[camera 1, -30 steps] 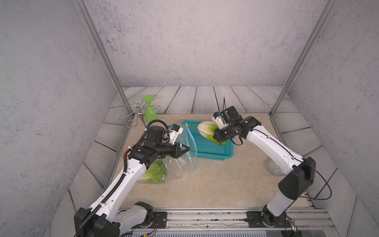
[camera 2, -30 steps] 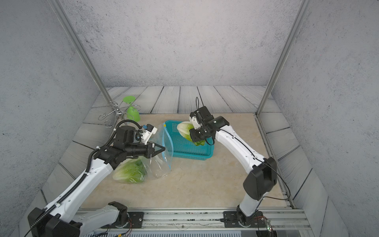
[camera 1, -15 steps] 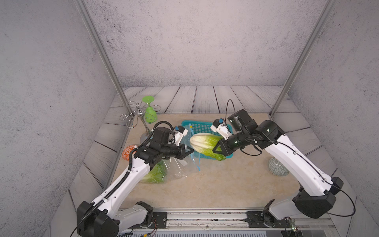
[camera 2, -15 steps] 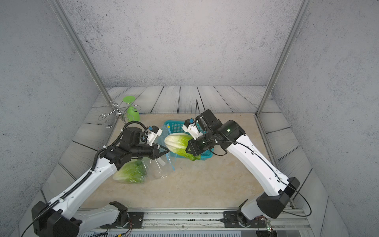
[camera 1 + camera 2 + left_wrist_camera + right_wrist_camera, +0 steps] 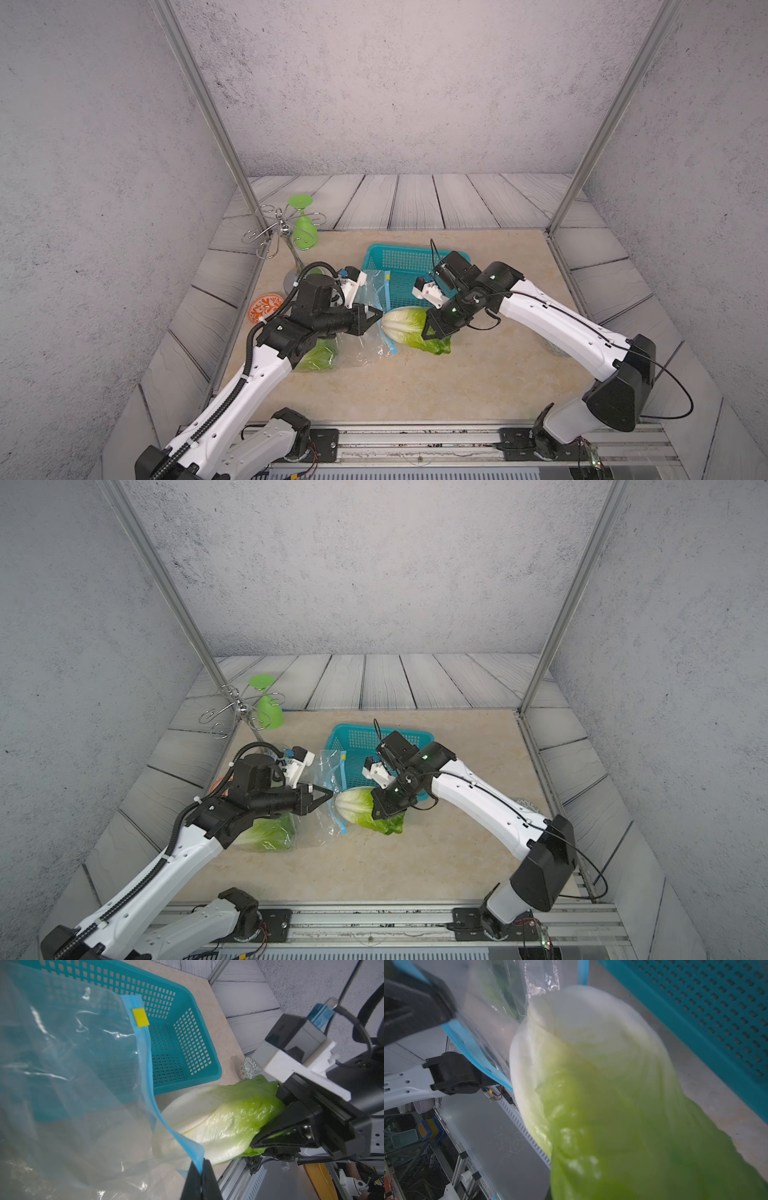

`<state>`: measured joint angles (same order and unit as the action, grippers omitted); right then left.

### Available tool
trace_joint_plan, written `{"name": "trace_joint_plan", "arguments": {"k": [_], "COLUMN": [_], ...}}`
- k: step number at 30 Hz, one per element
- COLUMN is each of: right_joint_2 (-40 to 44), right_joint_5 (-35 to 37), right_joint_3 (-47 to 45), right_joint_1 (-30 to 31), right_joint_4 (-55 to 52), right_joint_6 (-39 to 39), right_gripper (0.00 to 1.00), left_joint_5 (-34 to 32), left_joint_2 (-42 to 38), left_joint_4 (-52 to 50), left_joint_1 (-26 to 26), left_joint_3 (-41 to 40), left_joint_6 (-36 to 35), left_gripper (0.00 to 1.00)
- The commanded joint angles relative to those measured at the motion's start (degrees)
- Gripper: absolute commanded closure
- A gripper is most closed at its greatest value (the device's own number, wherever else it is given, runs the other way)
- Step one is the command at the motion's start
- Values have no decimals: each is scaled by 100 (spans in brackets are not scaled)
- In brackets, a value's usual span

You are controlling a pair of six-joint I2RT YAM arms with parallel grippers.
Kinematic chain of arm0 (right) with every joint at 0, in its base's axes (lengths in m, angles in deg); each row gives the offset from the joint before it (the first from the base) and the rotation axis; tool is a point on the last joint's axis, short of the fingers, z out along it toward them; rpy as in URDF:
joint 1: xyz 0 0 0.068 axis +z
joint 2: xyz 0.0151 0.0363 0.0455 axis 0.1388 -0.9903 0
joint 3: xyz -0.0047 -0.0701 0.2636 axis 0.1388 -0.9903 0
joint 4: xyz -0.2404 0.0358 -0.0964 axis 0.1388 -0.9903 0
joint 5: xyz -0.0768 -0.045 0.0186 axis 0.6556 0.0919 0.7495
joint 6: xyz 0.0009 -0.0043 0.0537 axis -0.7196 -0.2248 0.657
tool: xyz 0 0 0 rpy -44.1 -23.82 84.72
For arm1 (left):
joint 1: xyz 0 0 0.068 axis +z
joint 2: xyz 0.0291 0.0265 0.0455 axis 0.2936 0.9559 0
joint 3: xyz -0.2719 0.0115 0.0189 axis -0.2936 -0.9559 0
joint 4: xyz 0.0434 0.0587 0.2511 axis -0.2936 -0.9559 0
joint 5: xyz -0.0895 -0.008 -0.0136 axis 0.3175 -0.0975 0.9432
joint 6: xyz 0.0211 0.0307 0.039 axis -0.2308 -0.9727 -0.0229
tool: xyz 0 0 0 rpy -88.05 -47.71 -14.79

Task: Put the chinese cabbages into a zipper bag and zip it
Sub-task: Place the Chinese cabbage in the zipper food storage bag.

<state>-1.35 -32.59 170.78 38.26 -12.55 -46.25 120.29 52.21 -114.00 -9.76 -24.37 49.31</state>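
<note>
Left gripper (image 5: 200,1184) jaws are pressed together, pinching the blue zip strip (image 5: 145,1064) of the zipper bag (image 5: 365,340) and holding that lip up off the table (image 5: 478,374). Right gripper (image 5: 432,330) jaws are clamping the leafy green end of 1 cabbage (image 5: 405,326), so its white base is pointing at the bag's mouth. That head is hanging just off the near corner of the basket (image 5: 415,250). The bag is lying right beside the basket, on the side the left arm (image 5: 249,382) is reaching in from. The base is looking like it's right at the mouth, maybe poking just past the lip, but it's hard to call through the plastic.

A 2nd cabbage (image 5: 270,833) is already sitting deep in the bag, at the end farthest from the basket. I'm only spotting 2 heads.

How I'd be doing this step:
- The left side should be holding the lip high and steady so the mouth is gaping.
- The right should be sliding the head in base first, low and away from the basket.
- The lower lip is looking floppy and could be folding under the base, so I'd be watching that.
- I'd be letting go only once the leaves are past the zip strip.
- I'd be steering clear of the yellow slider (image 5: 140,1017) at the basket end.
</note>
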Motion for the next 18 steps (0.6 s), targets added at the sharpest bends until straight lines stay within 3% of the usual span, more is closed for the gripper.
{"name": "trace_joint_plan", "arguments": {"k": [1, 6, 10, 14, 18], "right_joint_2": [-87, 143, 469, 865, 1313], "right_joint_5": [47, -417, -1218, -2106, -2719], "right_joint_3": [294, 701, 514, -191, -780], "right_joint_1": [113, 84, -271, -767, -1121], "right_joint_4": [-266, -426, -67, 1031, 2121], "right_joint_6": [-14, -53, 63, 669, 1426], "right_gripper": [96, 96, 98, 99, 100], "left_joint_5": [200, 417, 784, 1296, 1332], "left_joint_2": [264, 676, 567, 446, 588], "left_joint_4": [103, -188, -207, -251, -760], "left_joint_1": [-127, -659, -797, -841, -877], "left_joint_3": [249, 715, 799, 886, 957], "left_joint_6": [-72, -458, -559, -612, -1007], "left_gripper": [100, 100, 100, 100, 100]}}
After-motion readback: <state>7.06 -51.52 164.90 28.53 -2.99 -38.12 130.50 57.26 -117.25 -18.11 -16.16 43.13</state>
